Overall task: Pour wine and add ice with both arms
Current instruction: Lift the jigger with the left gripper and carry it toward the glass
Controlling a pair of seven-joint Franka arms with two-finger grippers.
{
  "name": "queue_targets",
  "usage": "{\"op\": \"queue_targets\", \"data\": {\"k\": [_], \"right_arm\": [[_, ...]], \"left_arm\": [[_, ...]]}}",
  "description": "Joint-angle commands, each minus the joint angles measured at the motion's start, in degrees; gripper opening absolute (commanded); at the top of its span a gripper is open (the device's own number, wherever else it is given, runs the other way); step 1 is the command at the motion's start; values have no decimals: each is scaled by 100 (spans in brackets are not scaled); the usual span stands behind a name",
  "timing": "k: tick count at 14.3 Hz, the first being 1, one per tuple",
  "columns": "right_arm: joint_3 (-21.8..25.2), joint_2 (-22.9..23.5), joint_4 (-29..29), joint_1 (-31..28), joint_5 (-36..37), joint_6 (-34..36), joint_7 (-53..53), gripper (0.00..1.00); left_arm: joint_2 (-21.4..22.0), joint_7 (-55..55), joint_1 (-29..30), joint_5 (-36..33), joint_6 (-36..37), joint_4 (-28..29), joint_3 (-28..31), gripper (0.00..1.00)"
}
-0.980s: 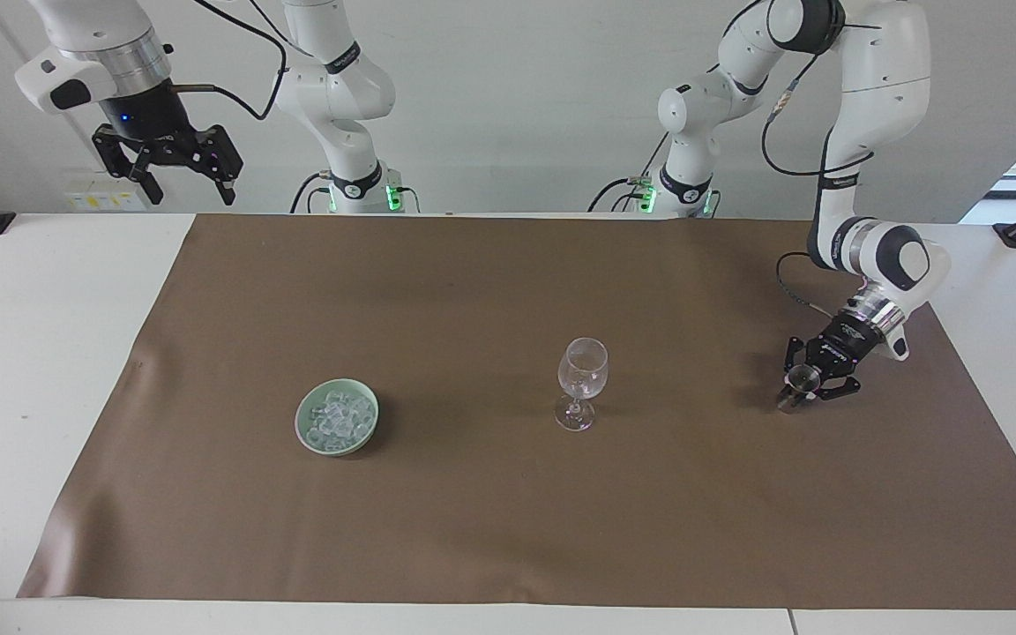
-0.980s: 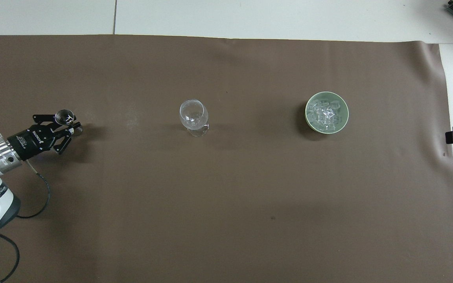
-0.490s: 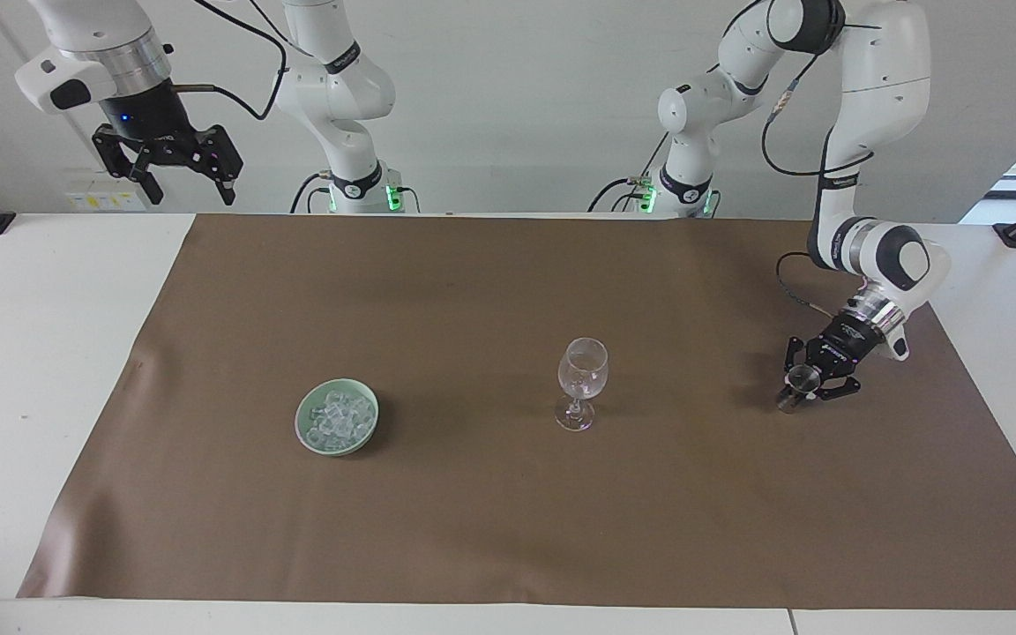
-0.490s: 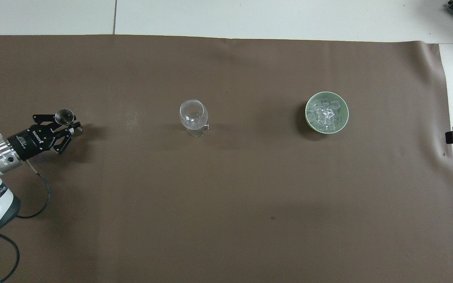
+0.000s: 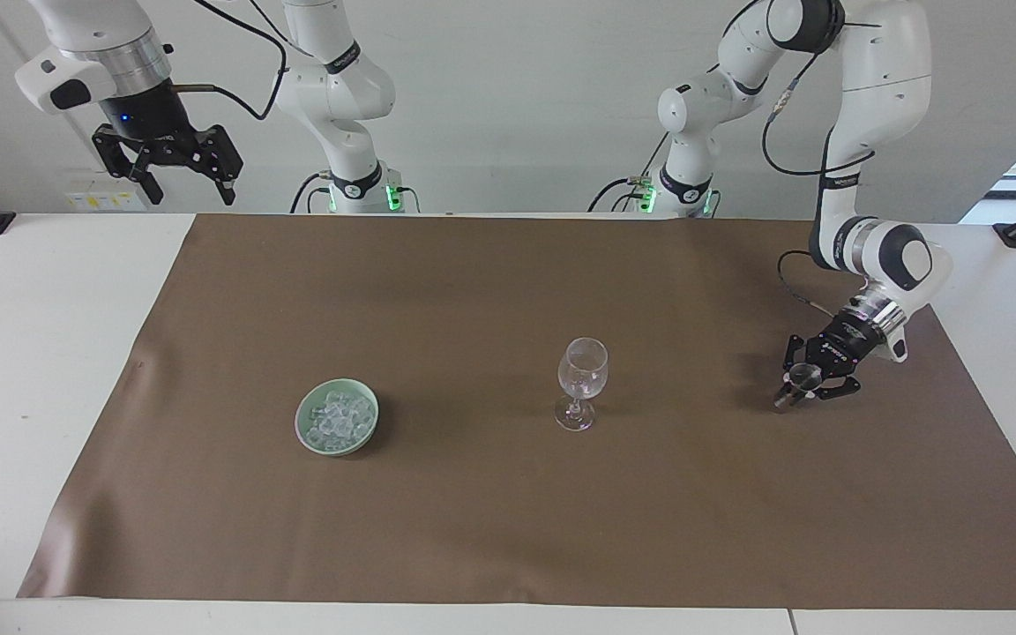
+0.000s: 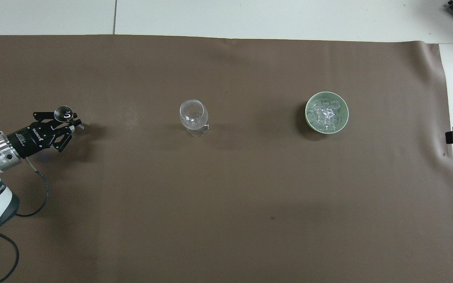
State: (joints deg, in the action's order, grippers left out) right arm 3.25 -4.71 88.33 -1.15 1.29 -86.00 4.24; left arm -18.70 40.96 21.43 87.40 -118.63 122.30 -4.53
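A green bowl [image 5: 337,416] holds the ice [image 5: 337,418] toward the right arm's end of the brown mat [image 5: 508,511]; the stemmed glass [image 5: 582,381] mid-mat looks empty. The left gripper [image 5: 797,391] pinches a small metal jigger [image 5: 795,389] low over the mat's other end. The right gripper [image 5: 183,183] waits high, fingers spread.

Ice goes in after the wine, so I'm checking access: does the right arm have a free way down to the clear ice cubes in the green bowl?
Probably yes. The right gripper hangs open and empty, and nothing covers the clear ice cubes heaped in the green bowl toward its end.
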Motion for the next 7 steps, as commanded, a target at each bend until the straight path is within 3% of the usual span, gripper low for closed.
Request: {"op": "queue_targets", "data": {"k": [1, 7], "right_arm": [[-35, -12, 9, -61, 2, 40, 130, 100], [-35, -12, 9, -61, 2, 40, 130, 100]], "left_arm": [[217, 342, -94, 93, 33, -48, 22, 0], [788, 896, -709, 85, -327, -39, 22, 0]]}}
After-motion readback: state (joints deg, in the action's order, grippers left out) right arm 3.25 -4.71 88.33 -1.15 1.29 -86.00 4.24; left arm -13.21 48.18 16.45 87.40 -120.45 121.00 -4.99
